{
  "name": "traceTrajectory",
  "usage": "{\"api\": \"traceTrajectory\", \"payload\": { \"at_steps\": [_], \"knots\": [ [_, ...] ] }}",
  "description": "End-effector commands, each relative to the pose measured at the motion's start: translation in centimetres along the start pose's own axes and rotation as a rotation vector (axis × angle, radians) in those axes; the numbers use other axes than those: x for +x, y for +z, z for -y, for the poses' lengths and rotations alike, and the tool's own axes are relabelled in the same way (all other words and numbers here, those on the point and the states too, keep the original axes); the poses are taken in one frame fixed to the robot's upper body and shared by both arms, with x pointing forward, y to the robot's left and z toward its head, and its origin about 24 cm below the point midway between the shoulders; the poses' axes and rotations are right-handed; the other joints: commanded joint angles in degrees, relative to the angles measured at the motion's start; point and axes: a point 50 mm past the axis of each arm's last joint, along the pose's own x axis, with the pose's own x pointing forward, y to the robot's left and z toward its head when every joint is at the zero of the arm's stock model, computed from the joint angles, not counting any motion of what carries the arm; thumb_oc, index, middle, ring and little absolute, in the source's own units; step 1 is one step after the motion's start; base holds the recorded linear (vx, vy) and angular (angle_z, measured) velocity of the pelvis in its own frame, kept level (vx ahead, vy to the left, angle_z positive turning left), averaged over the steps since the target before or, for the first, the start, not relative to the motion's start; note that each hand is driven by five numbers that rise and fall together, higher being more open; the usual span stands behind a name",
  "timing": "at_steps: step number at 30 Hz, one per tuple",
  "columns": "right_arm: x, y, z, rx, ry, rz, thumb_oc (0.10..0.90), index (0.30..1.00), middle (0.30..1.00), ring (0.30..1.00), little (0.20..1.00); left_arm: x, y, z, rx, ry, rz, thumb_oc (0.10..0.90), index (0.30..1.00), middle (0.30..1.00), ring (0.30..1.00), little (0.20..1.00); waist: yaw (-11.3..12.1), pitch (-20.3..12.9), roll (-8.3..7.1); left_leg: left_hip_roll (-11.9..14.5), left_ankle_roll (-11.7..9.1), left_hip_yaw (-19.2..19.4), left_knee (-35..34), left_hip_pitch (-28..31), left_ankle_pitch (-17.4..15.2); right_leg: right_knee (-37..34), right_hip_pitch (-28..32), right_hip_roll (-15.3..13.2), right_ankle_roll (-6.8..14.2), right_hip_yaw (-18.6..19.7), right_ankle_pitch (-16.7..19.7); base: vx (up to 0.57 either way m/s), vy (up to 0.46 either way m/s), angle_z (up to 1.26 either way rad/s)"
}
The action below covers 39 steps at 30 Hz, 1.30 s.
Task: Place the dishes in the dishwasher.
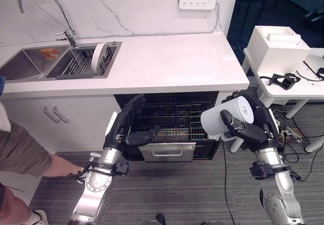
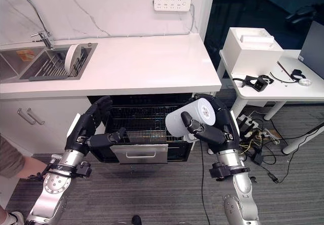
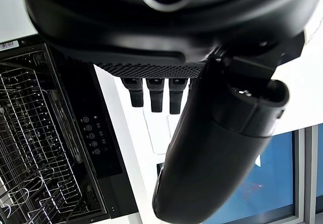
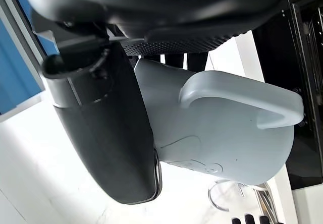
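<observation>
White mug (image 1: 230, 117), held on its side in the right hand (image 1: 248, 126), thumb and fingers wrapped round its body, just right of the open dishwasher (image 1: 169, 118). Left eye view: left hand (image 1: 126, 128) at the dishwasher's left front, fingers straight and relaxed, thumb pointing in toward the pulled-out wire rack (image 1: 172, 126); it grips nothing. A white plate (image 1: 98, 57) stands in the sink drainer, well up and left of the dishwasher, on the worktop (image 1: 167, 63). A person's legs show far left of the dishwasher.

Right eye view: same layout; mug beside the rack's right end, not yet over it.

Left wrist view: fingers straight, rack wires and control strip past them.

Right wrist view: mug handle (image 4: 242, 95) free, facing away from the palm; thumb lies along the mug wall.

Judgement: step in hand is carrying the mug into the rack. Do it well by swinging left over the rack first, turning the mouth downward, lowering between tines before letting go. Keep the handle clear of wires; left hand out of the path.
</observation>
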Motion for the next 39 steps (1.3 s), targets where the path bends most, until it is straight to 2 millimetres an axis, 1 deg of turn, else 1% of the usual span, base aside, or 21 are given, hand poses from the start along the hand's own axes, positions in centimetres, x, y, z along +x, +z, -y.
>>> {"api": "traceTrajectory", "payload": {
  "at_steps": [1, 4, 6, 7, 9, 10, 11, 13, 15, 16, 18, 20, 22, 26, 31, 33, 34, 35, 36, 37, 39],
  "knots": [
    [2.7, 3.4, -2.3, -0.003, 0.193, 0.195, 0.400, 0.300, 0.300, 0.300, 0.300, 1.4, 4.7, -0.6, 0.018, 0.028, 0.265, 0.800, 0.900, 0.900, 0.900, 0.900, 0.28, -2.30, -0.36, 2.77, -1.81, -2.71, 3.14, 2.07, -6.83, -3.66, 2.54, -1.43, 5.51, 0.99, 2.61, 0.00, -0.050, 0.06],
    [2.8, 2.6, -2.6, 0.003, 0.190, 0.152, 0.400, 0.300, 0.300, 0.300, 0.300, 1.5, 4.5, -0.4, -0.002, 0.020, 0.262, 0.800, 0.900, 0.900, 0.900, 0.900, -0.34, -2.23, -0.63, 4.12, -2.63, -1.21, 3.14, 3.46, -6.27, -3.66, 2.78, 0.11, 4.47, 1.87, 1.77, 0.02, -0.067, 0.23],
    [2.9, 2.9, -2.5, -0.024, 0.191, 0.150, 0.400, 0.300, 0.300, 0.300, 0.300, 1.4, 4.8, -0.3, -0.015, 0.004, 0.281, 0.800, 0.900, 0.900, 0.900, 0.900, -0.55, -1.31, -1.70, 3.70, -3.00, -0.31, 3.14, 4.77, -3.23, -3.66, 2.60, 0.81, 3.20, 3.72, 2.38, 0.07, 0.166, 0.52],
    [3.3, 3.3, -2.0, -0.046, 0.172, 0.173, 0.400, 0.300, 0.300, 0.300, 0.300, 1.3, 5.0, 0.1, -0.021, -0.016, 0.306, 0.800, 0.900, 0.900, 0.900, 0.900, 0.53, 1.40, -1.56, 3.23, -3.00, -4.79, 3.14, 2.21, 0.84, -3.66, 3.31, 1.71, 2.19, 5.50, 2.77, 0.10, 0.419, 0.74],
    [3.4, 3.6, -1.8, -0.062, 0.151, 0.192, 0.400, 0.300, 0.300, 0.300, 0.300, 1.4, 5.2, 0.1, -0.021, -0.041, 0.325, 0.800, 0.900, 0.900, 0.900, 0.900, 0.50, 2.17, -0.35, 5.67, -4.10, -4.94, 3.14, -1.13, 0.97, -3.66, 4.17, 1.18, 2.86, 4.58, 1.85, 0.13, 0.504, 0.47],
    [3.3, 3.5, -1.6, -0.067, 0.138, 0.194, 0.400, 0.300, 0.300, 0.300, 0.300, 1.6, 5.2, 0.2, -0.013, -0.046, 0.323, 0.800, 0.900, 0.900, 0.900, 0.900, 0.33, 2.16, -0.12, 5.82, -4.12, -4.97, 3.14, -1.26, -0.13, -3.66, 4.47, 0.30, 3.60, 4.10, 1.78, 0.22, 0.554, 0.15],
    [3.0, 3.4, -1.4, -0.069, 0.116, 0.190, 0.400, 0.300, 0.300, 0.300, 0.300, 1.9, 4.9, 0.3, -0.010, -0.046, 0.307, 0.800, 0.900, 0.900, 0.900, 0.900, 0.22, 1.84, 0.01, 5.17, -3.78, -5.11, 3.14, -0.80, -1.79, -3.66, 5.18, -1.28, 5.13, 3.30, 1.95, 0.24, 0.514, 0.15],
    [2.4, 3.1, -1.1, -0.064, 0.090, 0.190, 0.400, 0.300, 0.300, 0.300, 0.300, 2.3, 4.7, 0.3, 0.013, -0.074, 0.292, 0.800, 0.900, 0.900, 0.900, 0.900, -0.30, 1.31, 0.09, 3.69, -2.31, -4.16, 3.14, 0.02, -3.23, -3.66, 6.53, -1.28, 5.64, 2.75, 2.56, 0.26, 0.458, 0.09],
    [1.8, 2.5, -1.0, -0.058, 0.069, 0.179, 0.400, 0.300, 0.300, 0.300, 0.300, 2.1, 4.4, 0.1, 0.041, -0.074, 0.277, 0.800, 0.900, 0.900, 0.900, 0.900, -0.69, 1.41, 0.60, 2.24, 0.10, -3.68, 3.14, 1.53, -4.41, -3.32, 7.40, 0.17, 5.44, 0.95, 7.33, 0.23, 0.314, 0.11],
    [1.6, 2.2, -0.9, -0.055, 0.066, 0.166, 0.400, 0.300, 0.300, 0.300, 0.300, 1.9, 4.3, -0.2, 0.042, -0.061, 0.271, 0.800, 0.900, 0.900, 0.900, 0.900, -0.62, 1.47, 0.43, 1.60, 0.75, -3.45, 3.14, 1.87, -4.69, -3.66, 6.69, 1.05, 5.02, 0.62, 7.83, 0.13, 0.124, 0.00],
    [1.4, 1.9, -0.7, -0.059, 0.068, 0.152, 0.400, 0.300, 0.300, 0.300, 0.300, 1.6, 4.3, -0.5, 0.045, -0.049, 0.277, 0.800, 0.900, 0.900, 0.900, 0.900, -0.80, 1.42, -0.34, 0.64, 0.73, -3.37, 3.14, 1.97, -4.71, -3.66, 4.13, 1.62, 4.60, 1.46, 6.44, 0.08, -0.013, -0.25],
    [1.5, 1.8, -0.3, -0.059, 0.081, 0.138, 0.400, 0.300, 0.300, 0.300, 0.300, 1.4, 4.3, -1.2, 0.056, -0.014, 0.269, 0.800, 0.900, 0.900, 0.900, 0.900, -0.91, 1.22, -1.05, 0.41, 0.56, -2.93, 3.14, 1.97, -5.60, -3.66, 1.51, 1.08, 4.97, 2.66, 5.68, 0.08, -0.172, -0.04],
    [1.5, 1.8, -0.1, -0.056, 0.072, 0.132, 0.400, 0.300, 0.300, 0.300, 0.300, 1.4, 4.2, -1.1, 0.045, -0.003, 0.259, 0.800, 0.900, 0.900, 0.900, 0.900, -0.70, 0.54, -1.64, 0.79, 0.09, -2.94, 3.14, 1.42, -5.68, -3.66, 1.26, 1.30, 4.91, 2.72, 4.77, 0.09, -0.236, 0.10],
    [1.6, 2.0, -0.1, -0.059, 0.056, 0.145, 0.400, 0.300, 0.300, 0.300, 0.300, 1.0, 3.7, -0.7, 0.056, -0.010, 0.231, 0.800, 0.900, 0.900, 0.900, 0.900, -0.38, -0.02, -1.81, 2.27, -1.35, -2.92, 3.14, 0.30, -5.04, -3.66, 1.94, 2.81, 3.75, 2.84, 2.89, 0.06, -0.212, 0.06],
    [1.6, 2.2, 0.1, -0.056, 0.007, 0.168, 0.400, 0.300, 0.300, 0.300, 0.300, 1.0, 3.4, -0.6, 0.075, -0.017, 0.214, 0.800, 0.900, 0.900, 0.900, 0.900, -1.43, 0.73, -1.21, 4.36, -2.33, -3.88, 3.14, 0.61, -3.81, -3.66, 3.24, 6.18, 0.95, 3.41, 0.92, 0.03, -0.216, 0.03],
    [1.5, 2.2, 0.4, -0.070, -0.013, 0.161, 0.400, 0.300, 0.300, 0.300, 0.300, 0.9, 3.2, -0.7, 0.075, -0.014, 0.206, 0.800, 0.900, 0.900, 0.900, 0.900, -2.00, 1.08, -1.51, 4.57, -2.44, -3.31, 3.14, 1.95, -3.36, -3.66, 3.45, 6.68, 0.10, 4.14, 0.78, 0.07, -0.210, 0.00],
    [1.5, 2.3, 0.6, -0.098, -0.023, 0.159, 0.400, 0.300, 0.300, 0.300, 0.300, 0.7, 3.1, -0.8, 0.068, -0.012, 0.204, 0.800, 0.900, 0.900, 0.900, 0.900, -1.91, 1.58, -2.28, 3.70, -2.26, -2.77, 3.14, 3.43, -1.36, -3.66, 3.72, 6.49, -0.56, 5.32, 0.91, 0.15, -0.118, -0.06],
    [1.4, 2.3, 0.9, -0.133, -0.053, 0.169, 0.400, 0.300, 0.300, 0.300, 0.300, 0.3, 2.9, -0.7, 0.065, -0.036, 0.199, 0.800, 0.900, 0.900, 0.900, 0.900, -1.20, 3.03, -1.61, 3.68, -3.01, -3.47, 3.14, 0.18, 3.79, -3.66, 4.93, 7.84, -1.09, 6.18, 0.76, 0.18, -0.067, -0.05],
    [1.5, 2.4, 0.8, -0.149, -0.055, 0.174, 0.400, 0.300, 0.300, 0.300, 0.300, 0.3, 2.9, -0.6, 0.072, -0.048, 0.195, 0.800, 0.900, 0.900, 0.900, 0.900, -1.03, 3.56, -0.87, 4.22, -3.96, -4.11, 3.14, -2.08, 5.79, -3.66, 5.61, 8.42, -1.13, 6.14, 0.25, 0.19, 0.085, -0.06],
    [1.6, 2.3, 0.7, -0.169, -0.065, 0.171, 0.400, 0.300, 0.300, 0.300, 0.300, 0.3, 2.6, -0.5, 0.073, -0.060, 0.181, 0.800, 0.900, 0.900, 0.900, 0.900, -1.37, 3.44, -0.50, 5.01, -3.94, -3.49, 3.14, -2.42, 2.85, -3.66, 5.99, 7.93, -0.57, 5.72, -0.29, 0.13, 0.129, -0.16],
    [1.5, 2.4, 0.8, -0.196, -0.081, 0.168, 0.400, 0.300, 0.300, 0.300, 0.300, 0.5, 2.6, -0.3, 0.076, -0.069, 0.179, 0.800, 0.900, 0.900, 0.900, 0.900, -1.57, 3.12, -0.13, 5.23, -3.69, -2.81, 3.14, -2.74, 1.05, -3.66, 5.93, 7.06, -0.02, 4.60, -0.23, 0.10, 0.130, -0.30]
  ]
}}
